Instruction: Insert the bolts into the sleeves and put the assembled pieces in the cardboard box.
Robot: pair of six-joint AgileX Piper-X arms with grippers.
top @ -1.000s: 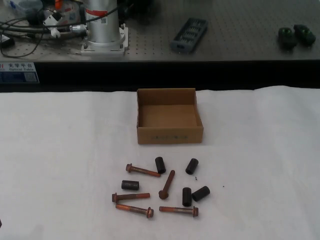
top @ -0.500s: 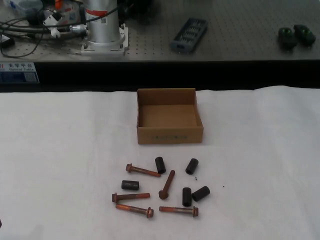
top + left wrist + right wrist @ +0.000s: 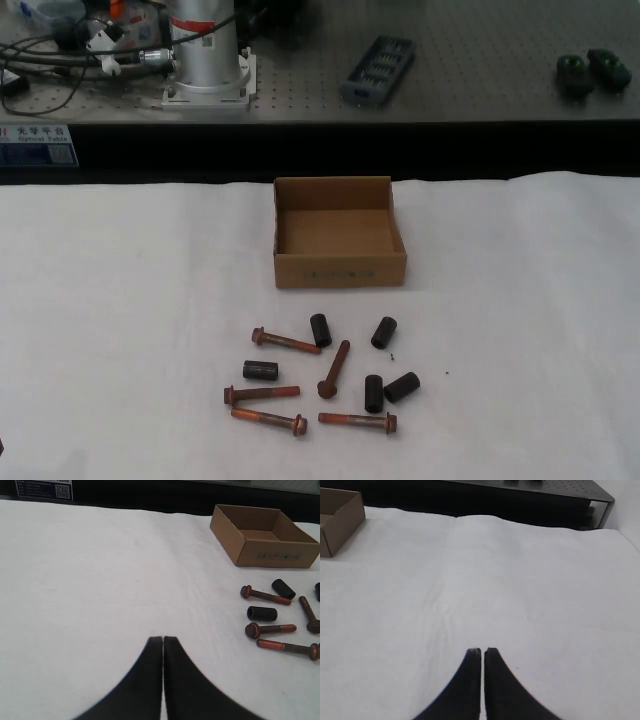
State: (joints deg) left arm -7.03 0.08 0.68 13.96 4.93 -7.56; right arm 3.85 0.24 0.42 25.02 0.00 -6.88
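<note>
White cloth lies flat, faintly creased; perforated metal table behind; left tool, right tool both clenched.

No text could be read. We noted a blue-and-white label on the front edge of the far bench, at left, and small print on the cardboard box's near wall, both illegible.

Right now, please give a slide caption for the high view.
Five bolts and five sleeves lie loose on a white cloth, near an empty box.
</note>
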